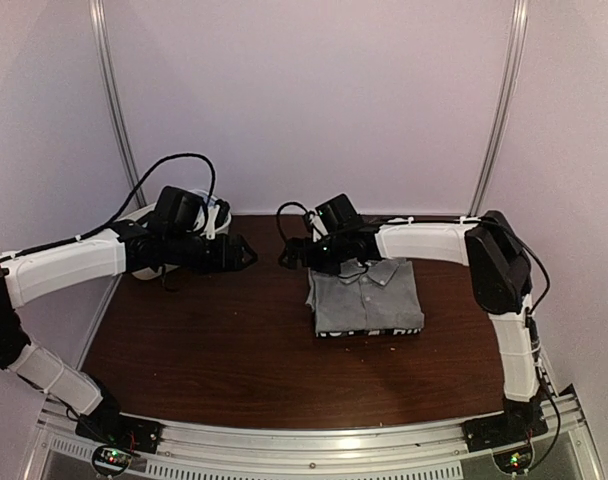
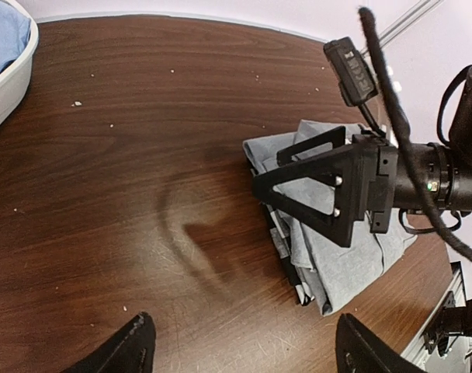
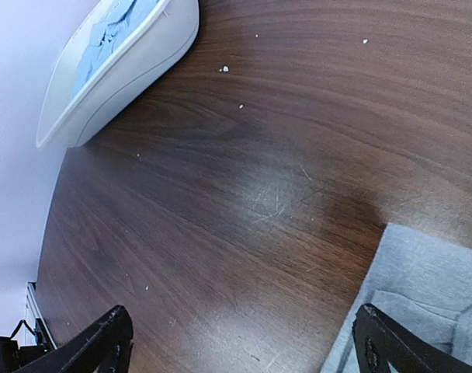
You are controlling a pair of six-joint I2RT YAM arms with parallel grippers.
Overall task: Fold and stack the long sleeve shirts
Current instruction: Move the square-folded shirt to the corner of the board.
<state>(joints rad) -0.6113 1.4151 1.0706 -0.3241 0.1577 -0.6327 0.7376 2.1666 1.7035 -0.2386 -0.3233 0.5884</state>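
Wide-open left tool [image 1: 249, 251] and right tool [image 1: 287, 252], tips facing, apart.

Two folded shirts stacked, a third lying apart.
The grey shirt [image 1: 369, 298] lies folded right of the table's [image 1: 234, 340] centre, collar toward the far edge, atop the black-and-white checked shirt [image 1: 369, 331], which shows only at its edge. The light blue shirt [image 3: 112, 31] lies crumpled in the white tub [image 3: 135, 66] at the far left corner.

The white-shelled left arm [image 1: 69, 265] and white-shelled right arm [image 1: 424, 240] have black joints and wrists. From them loop thin black cables [image 1: 169, 165]. The black triangular-framed fingers [image 2: 302, 217] carry small silver screws [image 2: 338, 180].
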